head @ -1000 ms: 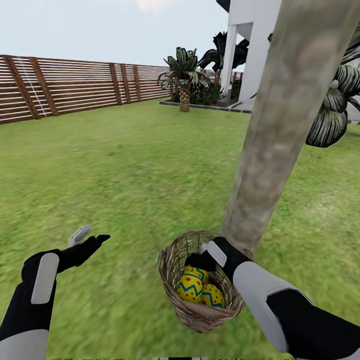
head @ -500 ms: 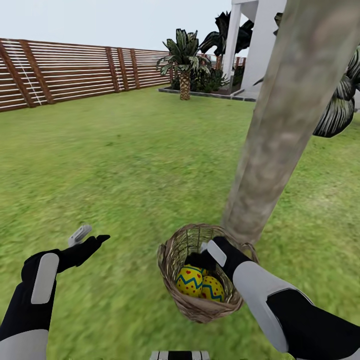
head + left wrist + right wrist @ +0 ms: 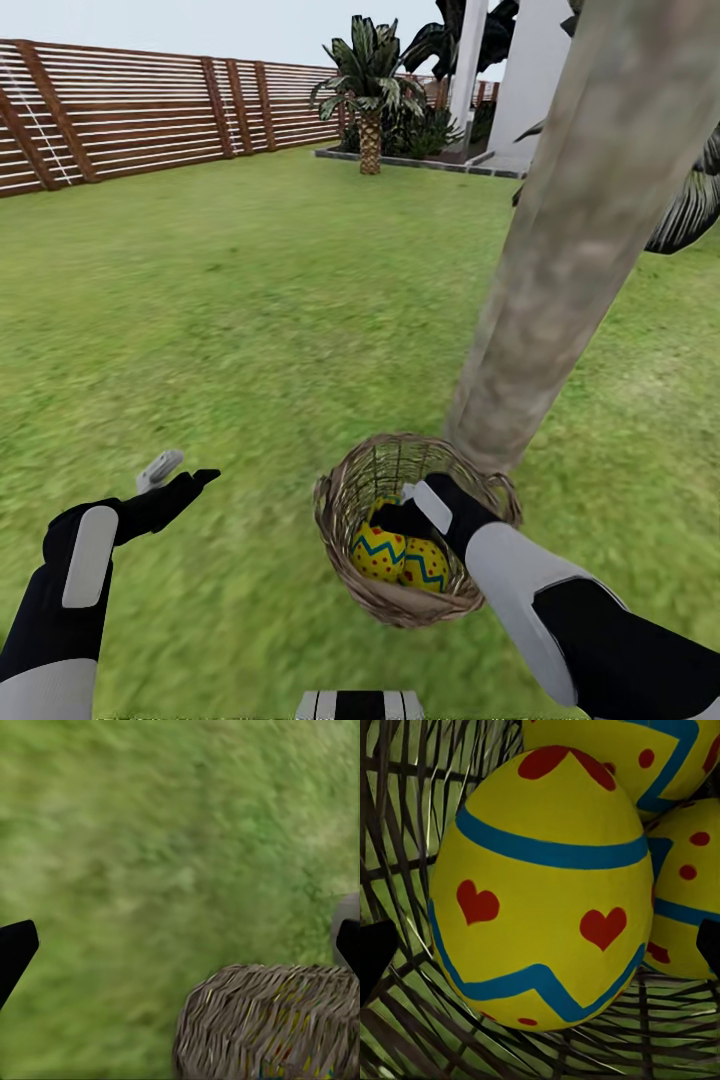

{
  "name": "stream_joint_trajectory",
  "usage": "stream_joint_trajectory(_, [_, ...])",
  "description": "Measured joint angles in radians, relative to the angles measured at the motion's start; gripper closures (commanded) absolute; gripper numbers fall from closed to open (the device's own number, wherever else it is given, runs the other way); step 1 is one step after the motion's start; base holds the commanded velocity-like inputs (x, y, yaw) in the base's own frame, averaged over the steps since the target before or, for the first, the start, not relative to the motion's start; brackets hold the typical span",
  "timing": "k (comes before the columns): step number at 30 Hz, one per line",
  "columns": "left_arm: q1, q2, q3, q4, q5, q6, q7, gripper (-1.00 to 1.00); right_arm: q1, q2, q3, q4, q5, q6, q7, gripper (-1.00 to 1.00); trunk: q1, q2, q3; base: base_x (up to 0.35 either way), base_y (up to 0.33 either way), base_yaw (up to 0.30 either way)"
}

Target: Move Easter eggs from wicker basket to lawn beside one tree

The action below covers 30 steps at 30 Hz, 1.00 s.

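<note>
Fenced garden lawn (image 3: 250,300), tree (image 3: 560,250) trunk at the frame's right.
Low centre, the wicker basket (image 3: 345,500) touches the trunk, holding the Easter eggs (image 3: 378,552); right gripper (image 3: 400,518) inside, fingers spread around one, unclamped. Left gripper (image 3: 180,472) open, empty, lower left.

Mottled green lawn (image 3: 250,300), flat and broad, wicker basket (image 3: 345,500) standing on it just beside a grey-brown tree (image 3: 560,260) trunk rooted in the grass, short palm (image 3: 368,90) far back, slat fence (image 3: 120,110) along the edge
</note>
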Motion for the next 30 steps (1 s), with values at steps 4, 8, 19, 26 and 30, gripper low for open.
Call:
stream_joint_trajectory(4, [0.0, 0.0, 0.0, 0.0, 0.0, 0.0, 0.0, -1.0, 0.0, 0.0, 0.016, -0.001, -0.001, 0.0, 0.003, -1.0, 0.002, -0.001, -0.015, 0.0, 0.0, 0.0])
stream_joint_trajectory(8, [0.0, 0.0, 0.0, 0.0, 0.0, 0.0, 0.0, -1.0, 0.0, 0.0, 0.018, -0.002, -0.001, 0.0, 0.005, -1.0, 0.004, -0.002, -0.031, 0.0, 0.0, 0.0])
stream_joint_trajectory(19, [0.0, 0.0, 0.001, -0.001, 0.0, 0.0, 0.0, -1.0, 0.0, 0.0, 0.067, -0.034, 0.0, -0.001, 0.015, -1.0, 0.004, -0.002, -0.039, 0.0, 0.0, 0.0])
stream_joint_trajectory(26, [0.0, 0.0, 0.0, 0.0, 0.0, 0.0, 0.0, -1.0, 0.0, 0.0, 0.067, -0.036, 0.0, -0.001, 0.033, -1.0, 0.007, -0.004, -0.058, 0.0, 0.0, 0.0])
stream_joint_trajectory(30, [0.0, 0.0, 0.001, 0.0, 0.0, 0.0, 0.0, -1.0, 0.001, 0.0, 0.067, -0.035, 0.0, -0.002, 0.036, -1.0, 0.007, -0.004, -0.062, 0.0, 0.0, 0.0])
